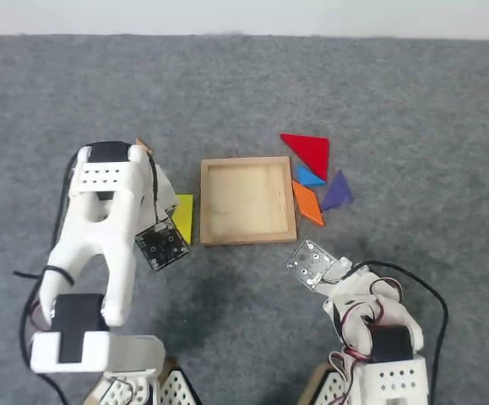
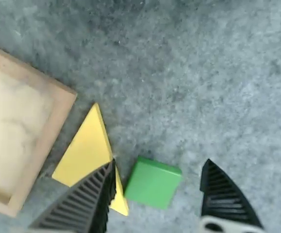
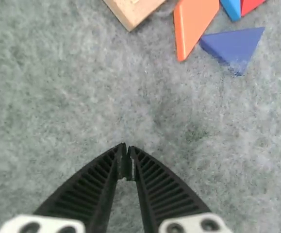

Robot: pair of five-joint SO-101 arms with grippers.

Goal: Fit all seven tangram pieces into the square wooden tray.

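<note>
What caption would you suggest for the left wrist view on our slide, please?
Open left claw above a green square, beside the yellow triangle and wooden tray.

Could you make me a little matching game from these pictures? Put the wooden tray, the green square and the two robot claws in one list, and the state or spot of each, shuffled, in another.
Things:
1. tray
2. green square
3. left gripper
4. right gripper

States or places:
A. shut, above bare carpet
B. empty
C. open
D. lying beside the yellow triangle

Pairs: 1-B, 2-D, 3-C, 4-A.
</note>
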